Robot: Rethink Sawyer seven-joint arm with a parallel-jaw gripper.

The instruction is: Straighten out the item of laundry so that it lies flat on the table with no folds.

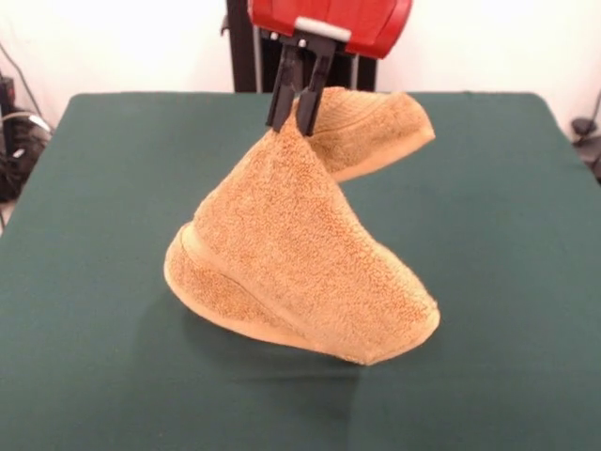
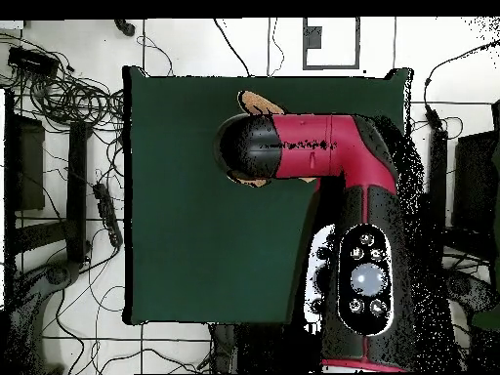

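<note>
Pinching one edge of the towel, your tool held it raised above mid-bench, lower folds hanging clear, seemingly so the cloth could hang and unfold.

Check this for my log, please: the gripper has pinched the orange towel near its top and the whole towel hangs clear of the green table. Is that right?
Yes. The gripper is shut on the towel near its top, and the towel hangs clear: in the front view its lower folded edge is above the table, with a shadow under it. The overhead view hides most of it under the arm.
</note>
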